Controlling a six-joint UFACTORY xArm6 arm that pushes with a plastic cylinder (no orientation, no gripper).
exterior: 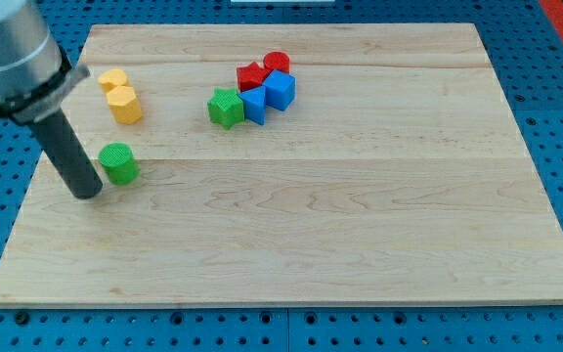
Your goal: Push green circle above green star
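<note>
Though tool state untellable, my tip [88, 194] just beside green circle [118, 162], at the view's left

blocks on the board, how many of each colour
green: 2, the green circle and the green star
yellow: 2
red: 2
blue: 2
total: 8 blocks
my tip sits left of the green circle

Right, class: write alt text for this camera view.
My tip sits just left of the green circle on a wooden board. The green star lies toward the upper right, beside clustered blue and red blocks.
</note>
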